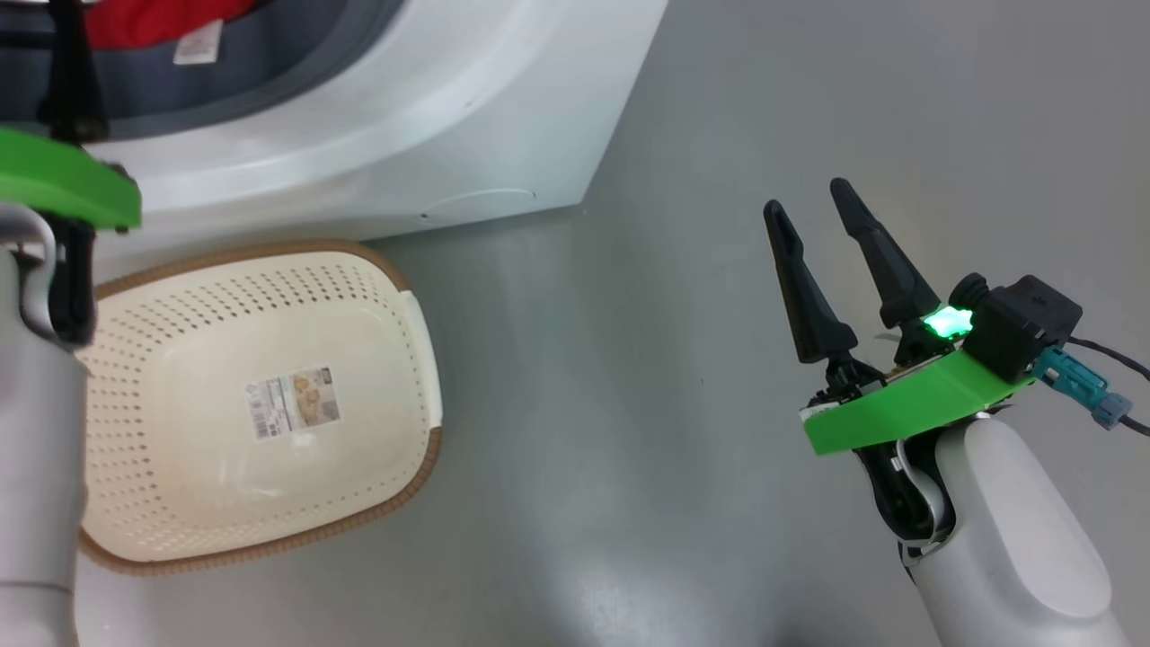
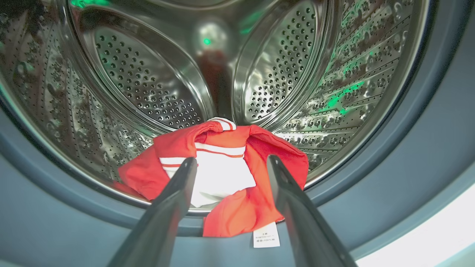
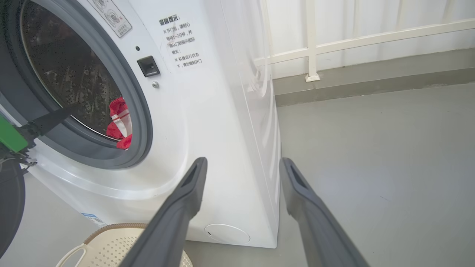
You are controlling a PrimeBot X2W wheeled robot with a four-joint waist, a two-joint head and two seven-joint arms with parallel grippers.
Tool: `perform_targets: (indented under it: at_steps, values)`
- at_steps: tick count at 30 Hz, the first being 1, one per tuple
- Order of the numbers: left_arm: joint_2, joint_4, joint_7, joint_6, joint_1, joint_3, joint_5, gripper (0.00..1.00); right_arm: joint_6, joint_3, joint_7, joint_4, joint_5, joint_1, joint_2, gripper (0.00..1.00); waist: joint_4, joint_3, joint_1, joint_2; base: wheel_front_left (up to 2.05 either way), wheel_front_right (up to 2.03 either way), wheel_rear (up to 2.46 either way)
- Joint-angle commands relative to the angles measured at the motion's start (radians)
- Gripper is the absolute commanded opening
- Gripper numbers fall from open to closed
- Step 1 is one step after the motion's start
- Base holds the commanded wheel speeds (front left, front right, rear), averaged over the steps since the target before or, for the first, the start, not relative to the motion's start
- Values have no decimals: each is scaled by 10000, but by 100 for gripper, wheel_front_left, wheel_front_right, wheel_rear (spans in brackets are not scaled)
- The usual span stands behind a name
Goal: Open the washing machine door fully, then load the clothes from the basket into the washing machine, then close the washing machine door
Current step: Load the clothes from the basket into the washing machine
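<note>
One white boxy front-loading washing machine (image 3: 207,111) stood on the grey floor (image 1: 629,404), its round opening uncovered and ringed by a grey rubber gasket (image 2: 426,148) around a perforated steel drum (image 2: 148,85). Just before its front, on the floor, sat the cream-white perforated plastic basket (image 1: 377,305) with its brown woven-look rim, the paper label on its bottom in plain sight. Bright red fabric clothes (image 2: 222,174) with white stripes and a white panel lay at the drum's front edge, one fold and a white care tag (image 2: 266,234) hanging over the gasket. The left pincer (image 2: 232,158) pointed into the opening, its jaws spread wide on either side of the clothes, gripping nothing. The right pincer (image 1: 809,198) hung over bare floor, well right of the basket, equally wide and holding nothing.
</note>
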Motion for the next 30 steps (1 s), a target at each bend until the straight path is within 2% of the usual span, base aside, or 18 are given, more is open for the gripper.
perform_targets:
  at_steps: [1, 11, 30]
  values:
    - [410, -431, -51, -24, 295, 290, -91, 100, 16, 196, -46, -182, 93, 356, -40, 100, 189, -247, 0, 0, 0, 0, 0]
    - [149, -1889, -51, -27, 2267, 903, -70, 100, 16, 217, -46, 3, 217, 573, -312, 100, 580, -1143, 0, 0, 0, 0, 0]
    - [-778, -4535, -51, -21, 6084, 1960, 360, 100, 16, 256, -46, 319, 500, 1250, -774, 100, 1281, -2649, 0, 0, 0, 0, 0]
